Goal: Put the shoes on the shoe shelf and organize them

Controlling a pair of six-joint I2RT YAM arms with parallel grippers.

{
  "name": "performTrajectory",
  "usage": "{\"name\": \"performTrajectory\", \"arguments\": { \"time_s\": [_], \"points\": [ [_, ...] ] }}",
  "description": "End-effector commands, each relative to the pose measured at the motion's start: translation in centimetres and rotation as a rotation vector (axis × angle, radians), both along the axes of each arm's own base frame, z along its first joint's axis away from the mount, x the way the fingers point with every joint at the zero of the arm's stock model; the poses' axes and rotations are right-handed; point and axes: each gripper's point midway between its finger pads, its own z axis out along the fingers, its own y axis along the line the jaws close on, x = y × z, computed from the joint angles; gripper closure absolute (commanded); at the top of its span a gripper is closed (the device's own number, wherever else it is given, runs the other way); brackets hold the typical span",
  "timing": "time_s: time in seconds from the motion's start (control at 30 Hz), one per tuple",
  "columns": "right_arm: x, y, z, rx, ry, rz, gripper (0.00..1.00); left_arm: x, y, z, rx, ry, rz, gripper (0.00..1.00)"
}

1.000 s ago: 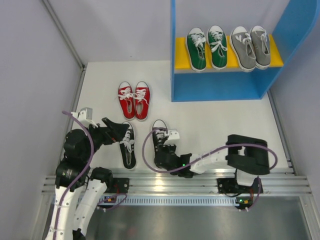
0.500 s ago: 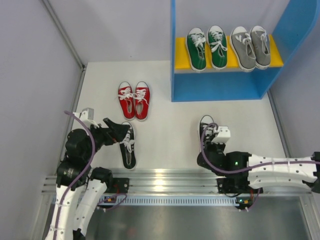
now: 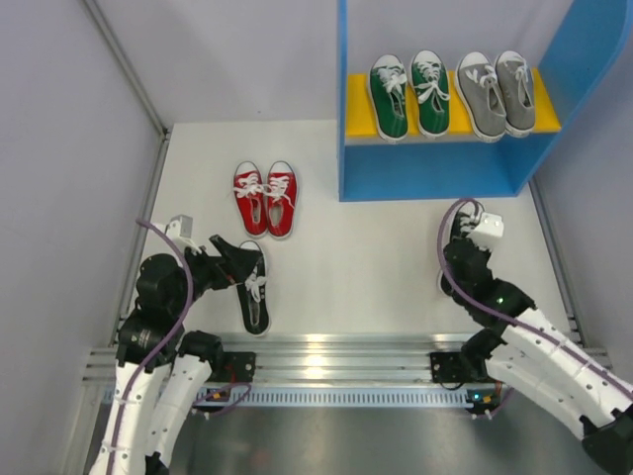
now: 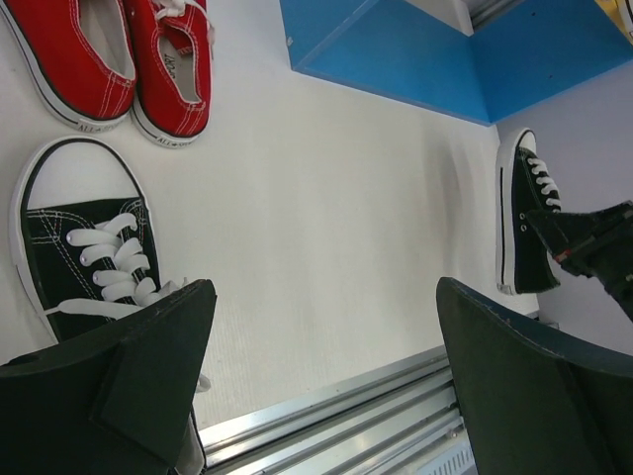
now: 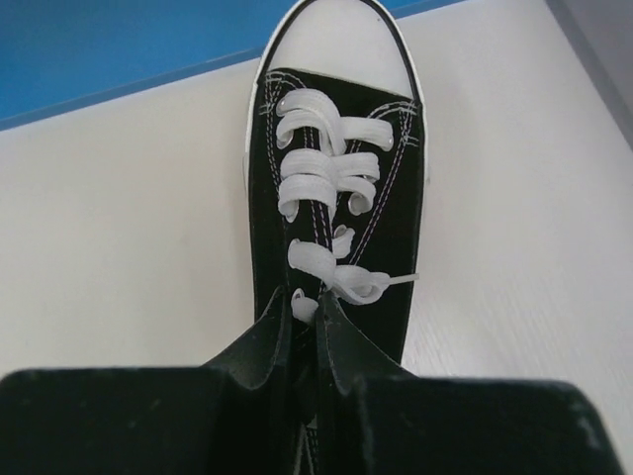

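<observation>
Moved: the right arm has swung across the bench [image 3: 366, 247], taking one black shoe [image 5: 331, 213] from near the middle to the right side, just in front of the shoe shelf [image 3: 435, 173].
Count: eight shoes in all. Two green shoes [image 3: 409, 94] and two grey shoes [image 3: 495, 92] sit on the yellow board [image 3: 361, 104]. Two red shoes [image 3: 265, 198] lie side by side on the bench. The two black ones are well apart.
Right pincer [image 5: 305, 322]: clenched on the carried shoe's tongue behind the laces, toe towards the shelf.
Sole: well clear of the bench.
Left pincer [image 4: 324, 307]: released, jaws wide, hovering above the other black shoe [image 4: 84, 247], which lies on the bench just beside the red pair.
</observation>
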Motion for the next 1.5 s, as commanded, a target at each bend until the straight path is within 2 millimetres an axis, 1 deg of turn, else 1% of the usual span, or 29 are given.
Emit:
{"name": "performTrajectory", "arguments": {
  "time_s": [0.0,0.03,0.07,0.1,0.13,0.17,0.2,0.23,0.33,0.4,0.43,0.53,0.57,0.67,0.7,0.73,0.77,0.8,0.83,0.87,0.93,0.97,1.0,1.1,1.13,1.17,1.27,1.37,1.47],
  "points": [
    [4.2,0.1,3.6,0.027,-0.105,0.121,1.00,0.3,-0.5,1.1,-0.028,-0.058,-0.020,0.01],
    [5.3,-0.2,4.6,0.023,-0.153,0.137,1.00,0.3,-0.5,1.2,-0.028,-0.062,-0.022,0.01],
    [6.0,-1.1,4.5,0.033,-0.155,0.137,1.00,0.4,-0.5,1.2,-0.027,-0.064,-0.023,0.01],
    [6.7,-1.4,4.2,0.016,-0.152,0.155,1.00,0.4,-0.6,1.3,-0.027,-0.067,-0.026,0.01],
    [7.8,-1.7,5.7,-0.036,-0.215,0.188,1.00,0.5,-0.6,1.3,-0.030,-0.071,-0.027,0.01],
    [8.4,-1.9,4.9,-0.048,-0.197,0.223,1.00,0.4,-0.8,1.3,-0.035,-0.072,-0.035,0.01],
    [8.9,-2.2,5.0,-0.054,-0.199,0.219,1.00,0.5,-0.8,1.1,-0.037,-0.070,-0.036,0.01],
    [9.5,-2.8,5.6,-0.049,-0.210,0.221,1.00,0.5,-0.8,1.2,-0.039,-0.074,-0.036,0.01],
    [10.7,-4.3,5.3,-0.055,-0.199,0.218,1.00,0.6,-1.0,1.1,-0.047,-0.078,-0.042,0.01],
    [11.9,-4.7,5.6,-0.121,-0.223,0.269,1.00,0.7,-1.2,0.9,-0.055,-0.078,-0.051,0.01],
    [12.3,-5.7,5.5,-0.146,-0.223,0.256,1.00,0.6,-1.3,0.8,-0.058,-0.078,-0.057,0.01],
    [14.0,-7.4,6.0,-0.149,-0.278,0.252,1.00,0.7,-1.3,0.7,-0.057,-0.082,-0.058,0.01],
    [14.3,-8.6,5.5,-0.161,-0.271,0.234,1.00,0.7,-1.3,0.7,-0.054,-0.084,-0.060,0.01],
    [15.7,-9.7,7.0,-0.188,-0.323,0.218,1.00,0.7,-1.2,0.8,-0.049,-0.091,-0.058,0.01],
    [16.4,-9.9,6.1,-0.188,-0.304,0.223,1.00,0.7,-1.2,0.7,-0.048,-0.089,-0.059,0.01],
    [17.3,-9.9,7.4,-0.199,-0.341,0.236,1.00,0.7,-1.3,0.6,-0.047,-0.089,-0.059,0.01],
    [17.9,-10.1,7.6,-0.199,-0.345,0.241,1.00,0.8,-1.2,0.7,-0.047,-0.091,-0.057,0.01],
    [18.7,-10.2,6.6,-0.193,-0.323,0.250,1.00,0.8,-1.3,0.7,-0.046,-0.091,-0.059,0.01],
    [19.3,-10.7,8.3,-0.214,-0.384,0.240,1.00,0.8,-1.3,0.7,-0.046,-0.091,-0.059,0.01],
    [19.9,-10.7,7.9,-0.210,-0.390,0.244,1.00,0.8,-1.2,0.7,-0.047,-0.094,-0.058,0.01],
    [20.9,-10.8,8.6,-0.225,-0.431,0.257,1.00,0.9,-1.2,0.6,-0.044,-0.094,-0.055,0.01],
    [21.9,-10.9,8.8,-0.234,-0.431,0.273,1.00,0.9,-1.1,0.6,-0.041,-0.095,-0.053,0.01],
    [22.4,-11.0,9.0,-0.248,-0.437,0.280,1.00,0.9,-1.1,0.6,-0.038,-0.099,-0.050,0.01],
    [24.2,-11.3,9.1,-0.261,-0.436,0.312,1.00,1.1,-1.0,0.5,-0.029,-0.099,-0.046,0.01],
    [24.7,-11.7,9.3,-0.264,-0.438,0.314,1.00,1.2,-0.9,0.4,-0.024,-0.100,-0.038,0.01],
    [25.2,-11.9,8.4,-0.260,-0.423,0.323,1.00,1.3,-0.8,0.4,-0.020,-0.101,-0.034,0.01],
    [26.1,-12.2,8.2,-0.281,-0.428,0.338,1.00,1.5,-0.7,0.0,-0.011,-0.093,-0.028,0.01],
    [27.2,-12.8,6.8,-0.277,-0.417,0.352,1.00,1.6,-0.7,-0.4,-0.003,-0.083,-0.028,0.01],
    [27.9,-13.2,6.1,-0.285,-0.406,0.356,1.00,1.8,-0.5,-0.6,0.004,-0.076,-0.021,0.01]
  ]
}}
